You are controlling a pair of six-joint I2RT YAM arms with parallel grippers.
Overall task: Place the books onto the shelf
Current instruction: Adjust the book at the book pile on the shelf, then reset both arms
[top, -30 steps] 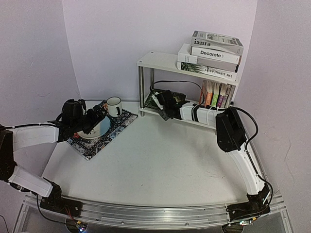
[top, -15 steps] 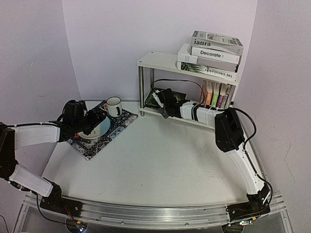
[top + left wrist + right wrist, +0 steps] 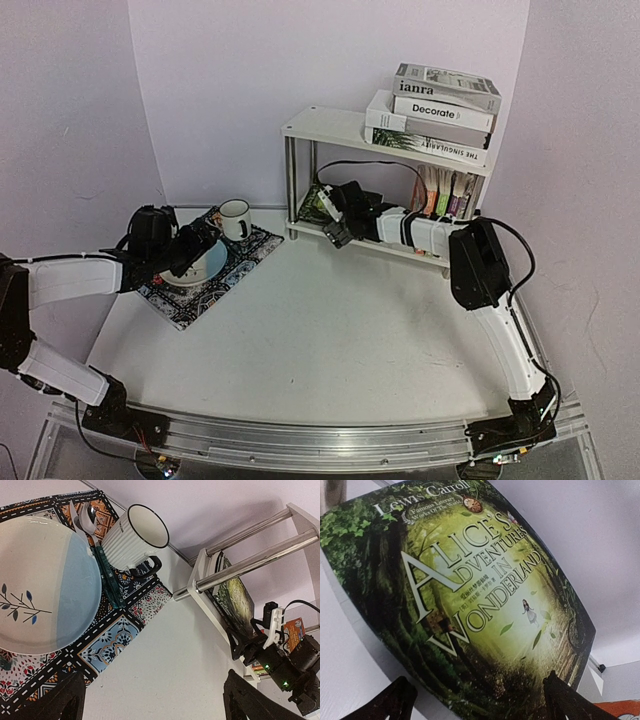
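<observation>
A white table spreads beneath the left gripper and the right gripper, matt and evenly lit, with only soft shadows on it. Beyond both grippers stands a plain pale lilac back wall, brighter than the walls at the sides. A left wall rises outside the left gripper and a right wall outside the right gripper. Well behind both, a metal rail edges the table's near side.

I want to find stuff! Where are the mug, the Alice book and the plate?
mug (image 3: 125, 542): left wrist view, ribbed side.
Alice book (image 3: 470, 605): right wrist view, cover's middle.
plate (image 3: 35, 570): left wrist view, white half.
</observation>
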